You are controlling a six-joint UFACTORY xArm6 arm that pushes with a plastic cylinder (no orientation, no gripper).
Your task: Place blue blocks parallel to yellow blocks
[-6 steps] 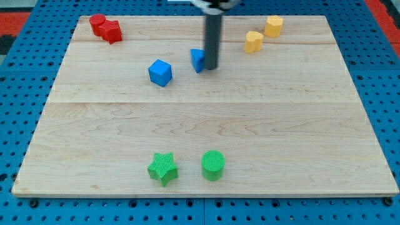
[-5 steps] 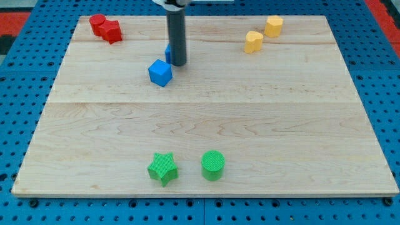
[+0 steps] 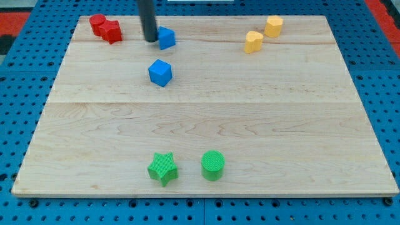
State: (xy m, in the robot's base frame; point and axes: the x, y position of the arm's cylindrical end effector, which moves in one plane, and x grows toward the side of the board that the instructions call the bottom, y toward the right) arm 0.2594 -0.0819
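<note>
wooden board (image 3: 206, 119), pale planks, set on a blue pegboard (image 3: 19, 112); one camera view only, so you get a single entry.

item: my tip (image 3: 150, 40), end of the dark rod, near the view's top left of centre. no jaws to report; it grasps nothing and only pushes. it now sits just beside the left face of the upper blue block (image 3: 166, 38), touching or nearly so; you cannot tell which.

item: blue cube (image 3: 160, 72), below that pair, apart from the tip, unchanged in place.

item: change. a moment ago the rod stood right of the upper blue block nearer mid-board; since then the block has travelled up and to the view's left, and the rod has ended on its other side.

item: two yellow blocks (image 3: 263, 34), view's top right, lying on a rising diagonal.

item: reading for you. the blue pair now runs up and slightly right, much steeper than the yellow line, so not yet parallel and still needing a turn.

item: red blocks (image 3: 105, 28) top left, green star (image 3: 163, 168) and green cylinder (image 3: 213, 165) at bottom, untouched.
</note>
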